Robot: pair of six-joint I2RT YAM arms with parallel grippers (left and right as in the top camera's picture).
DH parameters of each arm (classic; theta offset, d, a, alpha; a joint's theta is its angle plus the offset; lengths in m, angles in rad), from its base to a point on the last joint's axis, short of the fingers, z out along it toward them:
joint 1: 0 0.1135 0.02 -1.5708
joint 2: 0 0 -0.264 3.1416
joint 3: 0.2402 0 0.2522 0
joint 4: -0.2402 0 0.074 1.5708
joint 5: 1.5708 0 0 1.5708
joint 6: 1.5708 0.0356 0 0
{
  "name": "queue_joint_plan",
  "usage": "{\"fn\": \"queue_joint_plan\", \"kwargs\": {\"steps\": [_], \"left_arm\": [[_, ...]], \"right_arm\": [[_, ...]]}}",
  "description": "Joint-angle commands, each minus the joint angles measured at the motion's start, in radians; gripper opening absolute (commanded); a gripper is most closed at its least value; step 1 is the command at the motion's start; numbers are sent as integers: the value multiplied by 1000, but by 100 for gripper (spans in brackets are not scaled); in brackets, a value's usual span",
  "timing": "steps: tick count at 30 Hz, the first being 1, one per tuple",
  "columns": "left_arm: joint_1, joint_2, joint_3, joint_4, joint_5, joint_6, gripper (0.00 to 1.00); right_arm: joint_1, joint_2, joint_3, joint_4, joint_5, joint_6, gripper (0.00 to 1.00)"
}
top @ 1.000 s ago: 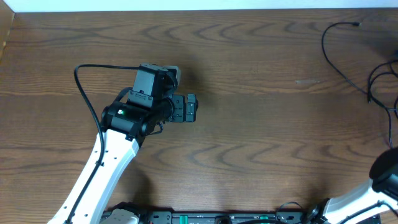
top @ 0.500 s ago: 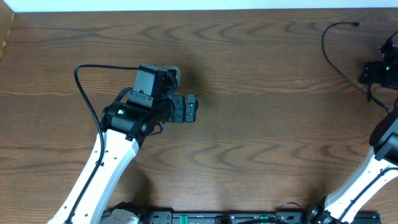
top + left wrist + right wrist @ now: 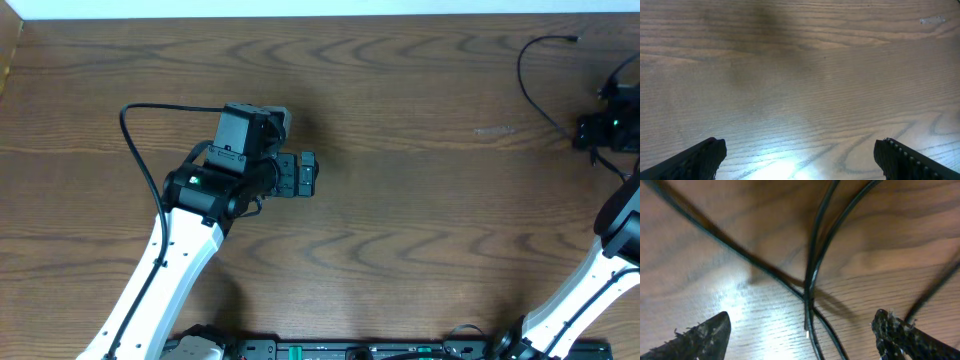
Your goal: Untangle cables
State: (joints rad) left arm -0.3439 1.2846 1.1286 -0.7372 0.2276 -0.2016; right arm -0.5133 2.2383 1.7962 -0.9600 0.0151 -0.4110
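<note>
Wide bare table (image 3: 420,200) mid-scene; crossed cables (image 3: 809,280) lying between the right fingers (image 3: 700,335)

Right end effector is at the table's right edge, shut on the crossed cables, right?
Not shut. The right end effector, at the table's right edge, is open: the right wrist view shows its fingers wide apart, the crossed cables lying between them, ungripped.

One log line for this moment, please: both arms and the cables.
left fingers: open, over table, nothing held | right fingers: open, above crossing cables, no grip | state: cables crossed, not untangled
</note>
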Motion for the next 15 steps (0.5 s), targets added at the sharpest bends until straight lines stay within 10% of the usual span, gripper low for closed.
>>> {"fn": "queue_joint_plan", "kwargs": {"steps": [1,5,7,12,15], "left_arm": [[2,-5,9,-3,0,24,100],[2,-5,9,-2,0,25,100],[2,-5,9,-2,0,24,100],[2,-5,9,-2,0,24,100],[2,-5,9,-2,0,24,100]], "right_arm": [[-10,6,-57,26,6,-103,86],[-26,6,-127,80,6,-103,86],[-34,6,-145,97,5,-103,74],[-58,6,-174,133,5,-70,7],[-69,6,-174,142,5,-5,1]]}}
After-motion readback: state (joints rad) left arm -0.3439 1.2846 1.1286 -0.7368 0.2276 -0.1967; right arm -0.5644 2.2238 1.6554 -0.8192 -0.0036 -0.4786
